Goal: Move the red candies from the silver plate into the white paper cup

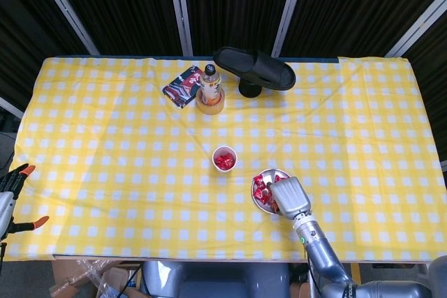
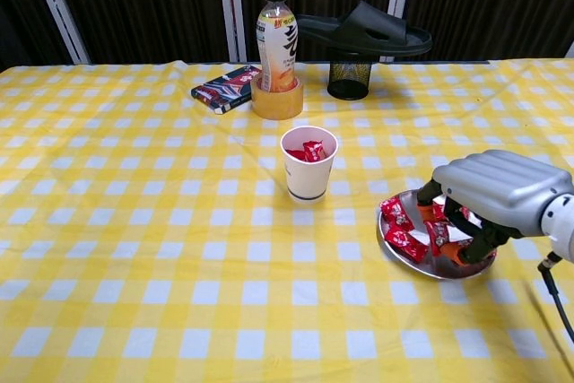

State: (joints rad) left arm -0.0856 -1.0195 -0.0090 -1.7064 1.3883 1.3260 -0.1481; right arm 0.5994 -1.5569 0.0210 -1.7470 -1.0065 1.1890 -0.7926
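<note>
The silver plate [image 2: 425,265] lies right of centre near the front edge and holds several red candies [image 2: 400,225]. My right hand [image 2: 499,189] hovers low over the plate's right half, fingers curled down, pinching a red candy [image 2: 438,235] between orange fingertips [image 2: 455,255]. From the head view the right hand [image 1: 290,196] covers the right part of the plate [image 1: 262,206]. The white paper cup [image 2: 308,170] stands upright just left of the plate with red candies inside. My left hand [image 1: 12,197] shows at the far left edge off the table, fingers apart, holding nothing.
At the back stand a drink bottle [image 2: 276,35] inside a tape roll [image 2: 276,100], a dark packet [image 2: 225,89], and a black mesh cup [image 2: 349,77] with a black slipper [image 2: 365,30] on top. A yellow checked cloth [image 2: 134,248] covers the table.
</note>
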